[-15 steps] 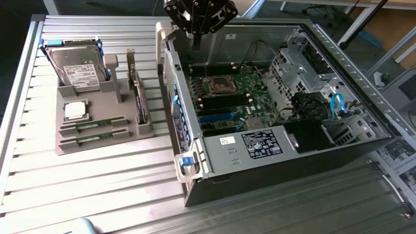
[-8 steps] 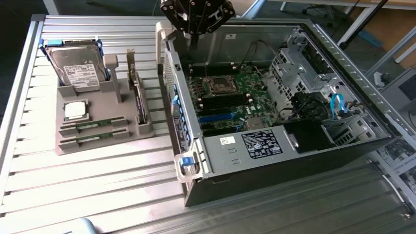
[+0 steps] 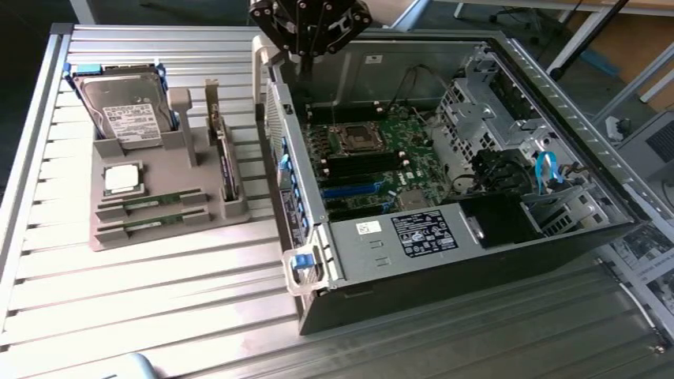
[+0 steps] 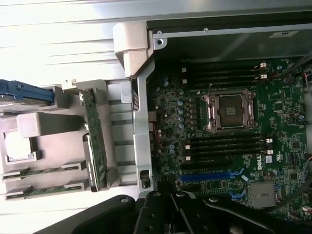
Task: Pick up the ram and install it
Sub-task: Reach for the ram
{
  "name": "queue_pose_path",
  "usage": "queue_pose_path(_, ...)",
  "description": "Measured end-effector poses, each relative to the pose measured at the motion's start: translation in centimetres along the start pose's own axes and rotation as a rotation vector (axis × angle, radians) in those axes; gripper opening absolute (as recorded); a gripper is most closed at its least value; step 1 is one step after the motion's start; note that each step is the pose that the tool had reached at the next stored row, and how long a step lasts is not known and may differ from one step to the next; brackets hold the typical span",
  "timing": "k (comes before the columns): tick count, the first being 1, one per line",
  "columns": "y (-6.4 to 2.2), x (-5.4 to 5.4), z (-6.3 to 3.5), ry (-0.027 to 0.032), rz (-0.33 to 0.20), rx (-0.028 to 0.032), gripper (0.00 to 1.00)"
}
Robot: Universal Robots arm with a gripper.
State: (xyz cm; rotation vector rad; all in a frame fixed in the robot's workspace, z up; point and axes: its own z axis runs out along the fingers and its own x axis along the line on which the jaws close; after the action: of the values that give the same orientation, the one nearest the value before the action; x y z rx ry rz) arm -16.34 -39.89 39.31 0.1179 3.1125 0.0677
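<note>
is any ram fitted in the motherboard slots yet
No, the black memory slots beside the socket stand empty, and two ram sticks lie in the grey holder.

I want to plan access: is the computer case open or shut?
Open: the computer case has no side panel on, and the motherboard lies exposed inside.

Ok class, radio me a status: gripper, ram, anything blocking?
Gripper above the case wall, jaws shut. Ram sticks lying in the grey holder, apart from gripper. Nothing lies over them.
</note>
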Motion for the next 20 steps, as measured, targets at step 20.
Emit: queue_pose_path(20,-0.21,2.8,-0.05,0.0,0.0,0.0,0.11)
